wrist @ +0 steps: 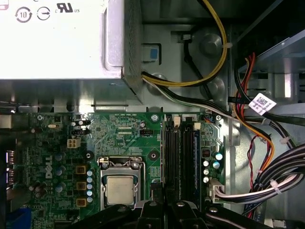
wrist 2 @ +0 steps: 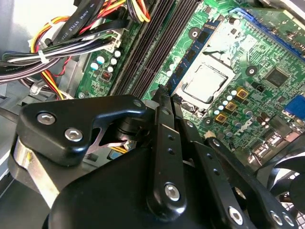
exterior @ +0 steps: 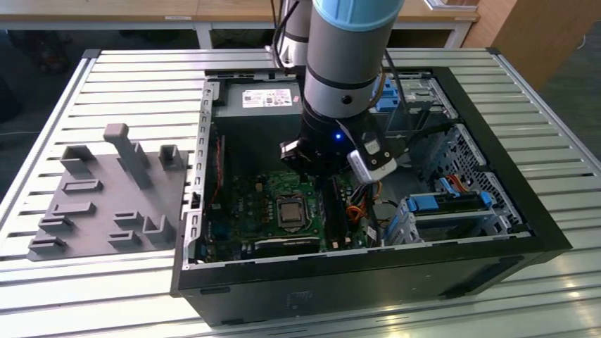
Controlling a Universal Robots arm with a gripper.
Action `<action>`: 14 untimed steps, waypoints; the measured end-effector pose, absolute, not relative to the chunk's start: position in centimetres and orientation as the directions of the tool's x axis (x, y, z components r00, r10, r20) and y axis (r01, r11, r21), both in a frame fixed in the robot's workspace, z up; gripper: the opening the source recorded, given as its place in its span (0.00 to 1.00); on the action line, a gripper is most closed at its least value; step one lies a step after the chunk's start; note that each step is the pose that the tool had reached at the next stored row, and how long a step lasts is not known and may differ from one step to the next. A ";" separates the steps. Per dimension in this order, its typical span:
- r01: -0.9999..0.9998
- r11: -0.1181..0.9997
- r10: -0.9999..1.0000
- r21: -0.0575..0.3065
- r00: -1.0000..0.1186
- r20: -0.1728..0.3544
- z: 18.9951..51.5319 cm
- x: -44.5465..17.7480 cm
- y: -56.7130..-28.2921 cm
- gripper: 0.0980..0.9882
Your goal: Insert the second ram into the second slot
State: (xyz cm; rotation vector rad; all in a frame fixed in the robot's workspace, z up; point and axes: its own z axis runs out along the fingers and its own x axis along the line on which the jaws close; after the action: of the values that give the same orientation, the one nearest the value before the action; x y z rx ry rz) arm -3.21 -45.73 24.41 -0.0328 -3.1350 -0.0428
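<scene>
End effector [wrist 2: 163, 95] of the arm [exterior: 343, 70], lowered inside the open computer case [exterior: 535, 232] that lies on the slatted counter [exterior: 141, 84]. In the second wrist view its fingers [wrist 2: 162, 138] appear drawn together at the tips, with a blue-green strip clamped between them. The tips hang just above the motherboard [wrist 2: 248, 57], at the end of the memory slots [wrist 2: 152, 47] that lies nearest the wrist. The second ram [wrist 2: 198, 47] is judged to be the blue-green strip with dark chips standing on edge along the side of the slots that faces the processor socket [wrist 2: 207, 83]. Whether it is fully seated, or which slot holds it, cannot be told. In the first wrist view the slots [wrist: 181, 152] run close to the motherboard edge where the cable bundles [wrist: 281, 171] enter. Risks, as judged from this arrangement: pressure applied at one end only could seat the strip tilted, leaving the far end raised and its latch unclosed. A push slightly off the strip's top edge could slip the tips onto the socket or the small capacitors [wrist 2: 228, 107] beside it. Force on a misaligned notch could bend the strip or strain the board. Loose wires [wrist 2: 71, 43] near the slots could snag the linkage if the wrist swings toward that edge.
</scene>
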 end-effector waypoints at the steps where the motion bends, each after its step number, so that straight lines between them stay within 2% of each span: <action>1: 0.021 0.999 0.021 0.028 -1.000 0.006 24.4 -3.2 -45.7 0.04; 14: 0.027 0.999 0.026 0.028 -1.000 0.007 24.1 -2.5 -46.2 0.04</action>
State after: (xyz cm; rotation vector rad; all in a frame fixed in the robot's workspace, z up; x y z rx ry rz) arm -2.51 -46.24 24.10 -0.0416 -3.1340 -0.0433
